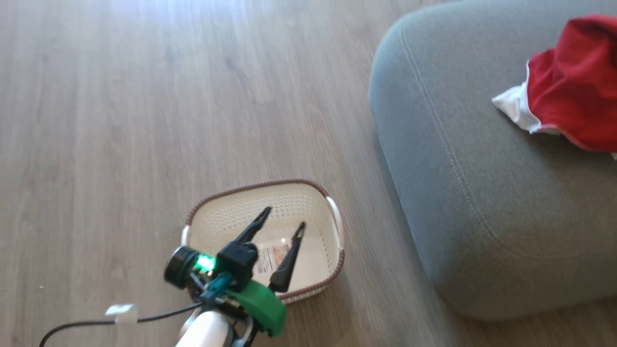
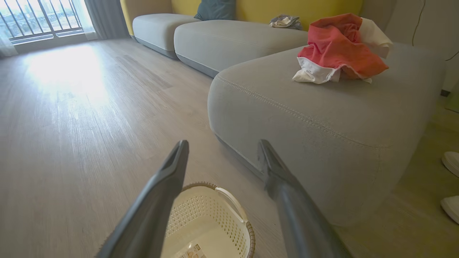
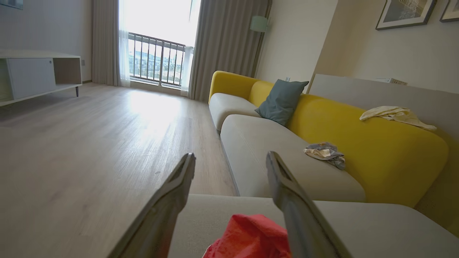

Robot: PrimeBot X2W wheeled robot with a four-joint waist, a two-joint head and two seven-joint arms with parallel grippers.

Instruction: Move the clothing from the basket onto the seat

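Note:
The red clothing (image 1: 576, 89) with white trim lies bunched on the grey seat (image 1: 472, 159) at the right; it also shows as a heap in the left wrist view (image 2: 339, 50) and low in the right wrist view (image 3: 251, 238). The cream basket (image 1: 267, 212) with a brown rim stands on the floor beside the seat, holding no garment, a sticker on its bottom. My left gripper (image 1: 284, 218) hovers over the basket, open, nothing between its fingers. My right gripper (image 3: 229, 157) is open above the seat, the red clothing lying below its fingers.
Wooden floor (image 1: 144, 120) spreads left of and beyond the basket. A yellow-backed sofa (image 3: 358, 143) with a blue cushion (image 3: 281, 100) and loose cloths runs behind. A low cabinet (image 3: 32, 75) stands far left. White shoes (image 2: 452, 179) sit on the floor beside the seat.

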